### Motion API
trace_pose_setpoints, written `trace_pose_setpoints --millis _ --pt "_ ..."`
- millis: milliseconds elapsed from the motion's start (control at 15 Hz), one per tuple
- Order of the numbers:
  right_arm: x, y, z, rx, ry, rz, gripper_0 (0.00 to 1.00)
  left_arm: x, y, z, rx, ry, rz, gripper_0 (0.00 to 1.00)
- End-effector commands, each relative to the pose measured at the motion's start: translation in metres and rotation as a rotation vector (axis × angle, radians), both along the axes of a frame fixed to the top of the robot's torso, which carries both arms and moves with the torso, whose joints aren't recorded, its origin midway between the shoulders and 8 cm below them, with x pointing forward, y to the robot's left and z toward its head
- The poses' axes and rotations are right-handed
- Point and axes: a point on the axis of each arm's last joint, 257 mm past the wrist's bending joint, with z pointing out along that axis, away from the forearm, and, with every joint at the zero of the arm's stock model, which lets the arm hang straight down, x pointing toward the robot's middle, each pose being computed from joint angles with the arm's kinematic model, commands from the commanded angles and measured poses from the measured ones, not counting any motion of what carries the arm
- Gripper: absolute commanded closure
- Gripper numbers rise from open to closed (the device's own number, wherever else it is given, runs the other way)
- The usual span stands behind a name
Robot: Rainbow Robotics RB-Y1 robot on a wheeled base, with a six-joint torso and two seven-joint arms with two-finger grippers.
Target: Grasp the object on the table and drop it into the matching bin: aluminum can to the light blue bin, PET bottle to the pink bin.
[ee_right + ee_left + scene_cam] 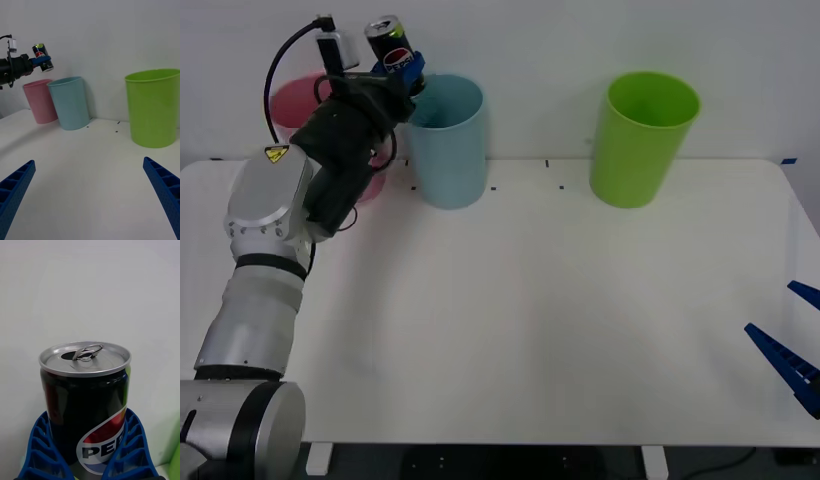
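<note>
My left gripper point(402, 66) is raised at the back left and is shut on the aluminum can point(387, 42), a dark can with a silver top and red, white and blue print. Its blue fingers point(41, 450) wrap both sides of the can point(86, 405). The can point(42, 57) hangs upright in the air near the left rim of the light blue bin point(446, 140), between that bin and the pink bin point(302, 110) behind my arm. My right gripper point(792, 345) stays open raised over the table's right edge, its fingers point(165, 189) spread wide.
A lime green bin point(640, 135) stands at the back, right of the light blue bin. The white table point(540, 330) stretches bare between the bins and its front edge. A white wall rises close behind the bins.
</note>
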Motion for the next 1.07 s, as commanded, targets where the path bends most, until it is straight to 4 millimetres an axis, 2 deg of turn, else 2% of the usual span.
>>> trace_pose_setpoints --millis 67,400,733,1067 --pt "0.0 0.0 0.0 0.0 0.0 0.0 0.0 0.019 -0.012 0.001 0.021 0.028 0.013 1.0" --pt "0.0 0.0 0.0 0.0 0.0 0.0 0.0 0.041 -0.031 0.008 0.026 0.054 0.09 1.0" --pt "0.0 0.0 0.0 0.0 0.0 0.0 0.0 0.044 -0.039 0.007 0.047 0.051 0.149 1.0" --pt "0.0 0.0 0.0 0.0 0.0 0.0 0.0 0.045 -0.036 0.007 0.069 0.045 0.166 1.0"
